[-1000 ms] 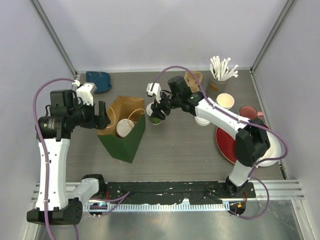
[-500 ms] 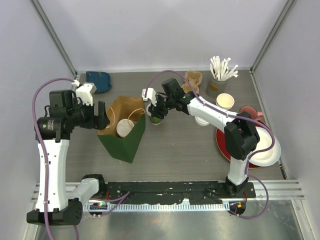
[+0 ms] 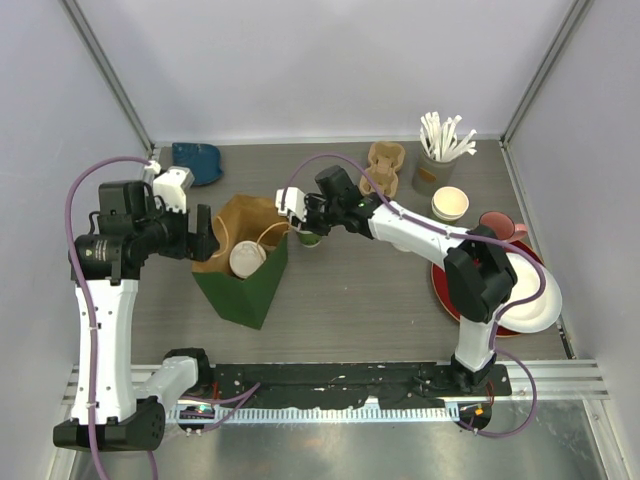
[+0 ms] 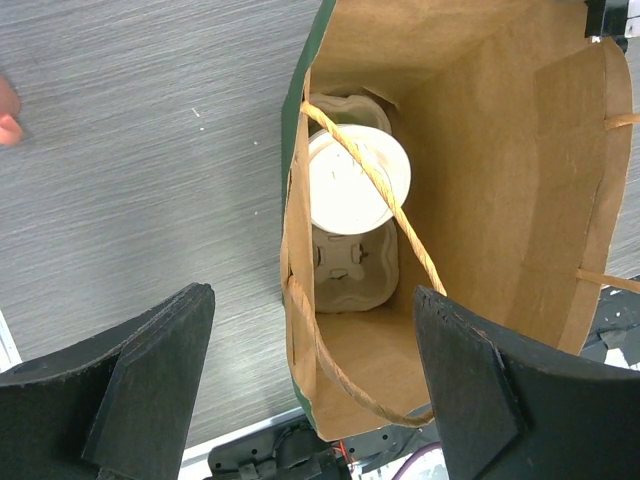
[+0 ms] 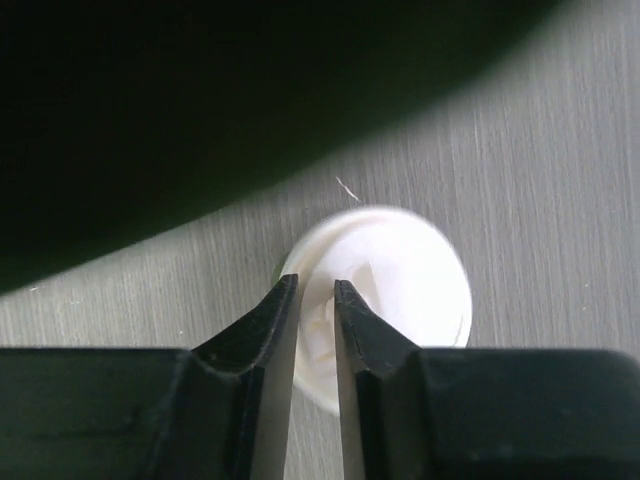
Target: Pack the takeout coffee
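Moved: right gripper (image 5: 315, 287), nearer green paper bag (image 3: 245, 290); narrow, hold unclear.
Packed: white-lidded paper cup (image 4: 358, 178), inside.
Waiting: second white-lidded green cup (image 5: 400, 270).
Left gripper (image 4: 312, 297): wide.

A grey wood-grain table (image 3: 350, 300) stands between plain pale walls (image 3: 320, 60); metal struts (image 3: 110, 75) rise from its far corners, a rail (image 3: 570, 372) runs along its near edge.

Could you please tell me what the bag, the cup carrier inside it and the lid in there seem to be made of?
The bag looks like creased kraft paper, matte brown inside, green outside. The cup carrier seems moulded pulp: rough, beige, dull. The lid is probably thin plastic: smooth, white, slightly stained.
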Controlling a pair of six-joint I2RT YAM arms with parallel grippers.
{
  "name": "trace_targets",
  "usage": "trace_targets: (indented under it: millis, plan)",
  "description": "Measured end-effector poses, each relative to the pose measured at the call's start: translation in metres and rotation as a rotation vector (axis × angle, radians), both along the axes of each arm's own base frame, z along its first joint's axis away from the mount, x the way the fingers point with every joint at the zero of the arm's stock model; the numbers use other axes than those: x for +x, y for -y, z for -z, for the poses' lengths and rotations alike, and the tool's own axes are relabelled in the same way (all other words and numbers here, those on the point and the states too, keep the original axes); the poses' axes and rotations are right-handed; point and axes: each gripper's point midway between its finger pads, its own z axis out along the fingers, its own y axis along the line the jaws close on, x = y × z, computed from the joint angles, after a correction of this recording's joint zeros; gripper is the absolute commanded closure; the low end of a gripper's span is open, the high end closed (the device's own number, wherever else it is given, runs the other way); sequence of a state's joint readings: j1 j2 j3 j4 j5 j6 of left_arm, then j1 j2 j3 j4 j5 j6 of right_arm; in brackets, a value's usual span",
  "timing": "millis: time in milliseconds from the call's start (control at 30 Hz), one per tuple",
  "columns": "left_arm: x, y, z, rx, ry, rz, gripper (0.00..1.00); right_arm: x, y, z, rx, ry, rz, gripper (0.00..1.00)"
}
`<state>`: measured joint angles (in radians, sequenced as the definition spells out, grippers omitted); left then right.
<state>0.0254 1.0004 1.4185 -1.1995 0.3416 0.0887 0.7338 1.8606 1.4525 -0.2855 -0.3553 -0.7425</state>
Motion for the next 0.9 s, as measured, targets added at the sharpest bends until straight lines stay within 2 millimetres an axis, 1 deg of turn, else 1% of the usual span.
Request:
trace_targets:
  millis: [233, 267, 300, 367, 400, 600, 900]
  plan:
    - [-0.003, 0.0, 0.002, 0.003, -0.01, 0.008, 0.15, 0.003, 0.002, 0.0, 0.011, 0.035, 0.014, 0.83]
    - [-0.003, 0.0, 0.002, 0.004, -0.012, 0.009, 0.15, 0.003, 0.003, 0.0, 0.011, 0.036, 0.015, 0.85]
    - [-0.003, 0.0, 0.002, 0.006, -0.013, 0.011, 0.14, 0.004, 0.003, 0.0, 0.011, 0.037, 0.016, 0.91]
    - [-0.004, 0.0, 0.003, 0.01, -0.015, 0.016, 0.14, 0.004, 0.003, 0.0, 0.013, 0.041, 0.018, 0.97]
    - [-0.005, 0.0, 0.003, 0.012, -0.017, 0.017, 0.14, 0.004, 0.003, 0.0, 0.013, 0.042, 0.019, 0.99]
    - [-0.007, 0.0, -0.004, 0.016, -0.005, 0.02, 0.11, 0.006, 0.005, -0.003, 0.021, 0.034, 0.045, 0.99]
    - [-0.008, 0.0, -0.028, 0.017, 0.058, 0.022, 0.06, 0.013, 0.027, -0.022, 0.059, -0.015, 0.188, 0.99]
